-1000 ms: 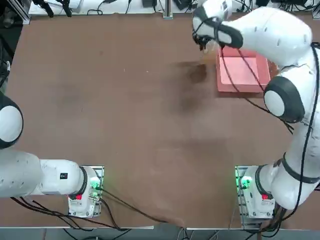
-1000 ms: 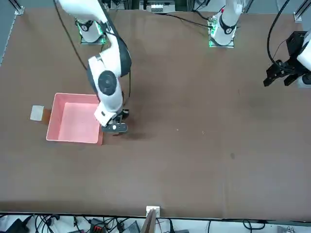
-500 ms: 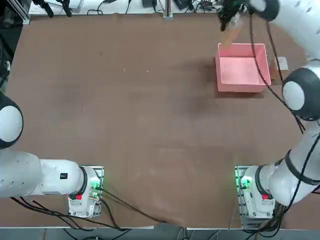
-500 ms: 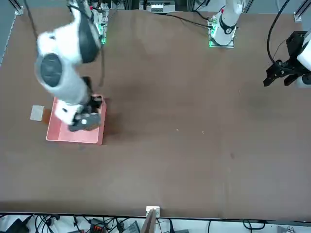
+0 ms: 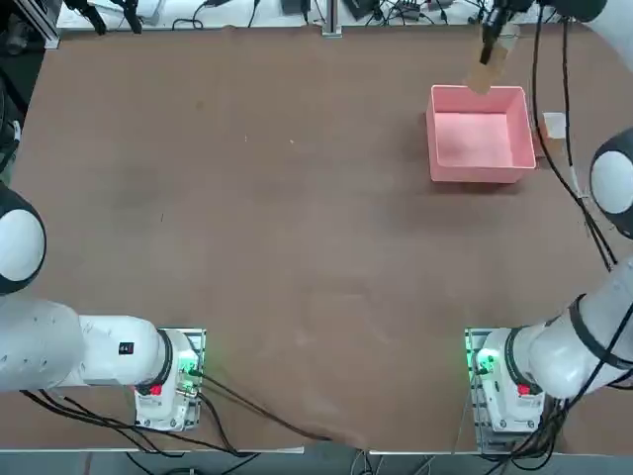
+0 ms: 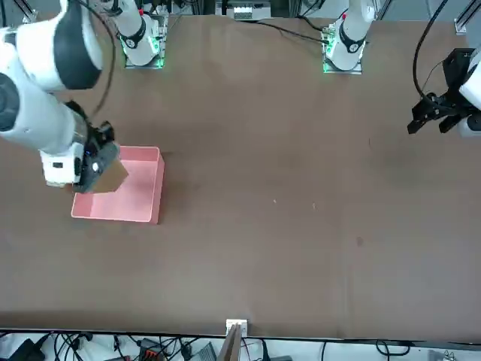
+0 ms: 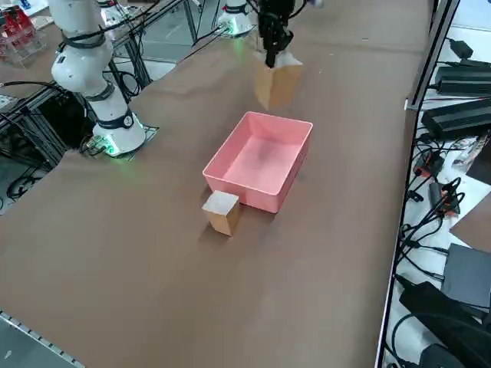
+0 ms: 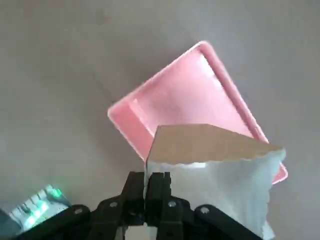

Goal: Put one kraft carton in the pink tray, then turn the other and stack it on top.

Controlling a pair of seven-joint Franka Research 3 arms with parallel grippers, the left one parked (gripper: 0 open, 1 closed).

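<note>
**Carton held in the air above the tray**

Right wrist view gives the closest look at the grip: the right gripper (image 8: 155, 192) has its jaws pressed all but together, pinching the thin white edge of a carton (image 8: 210, 160), whose kraft face and crinkled white side fill the foreground. Beyond it lies the pink tray (image 8: 127, 117), bare inside, on the brown table (image 8: 60, 60).

In the right side view the gripper (image 7: 270, 52) points downward and the carton (image 7: 276, 84) hangs from it, clear of the table, over the tray's (image 7: 288, 188) far end. The tray holds nothing. The second carton (image 7: 222, 211) stands on the table just beside the tray's near corner; whether the two touch cannot be told.

From the front, the carton (image 6: 113, 177) hangs tilted over the tray's (image 6: 154, 184) edge. The arm's white wrist covers the fingers there, and it also covers the table where the second carton would stand, so that carton does not show.

From the top, the carton (image 5: 485, 75) appears at the tray's (image 5: 433, 148) far rim. The gripper (image 5: 494, 38) is a dark shape at the frame's upper edge, its fingers hard to make out. The second carton (image 5: 554, 126) sits just off the tray's right wall, partly crossed by a black cable (image 5: 542, 119).
</note>
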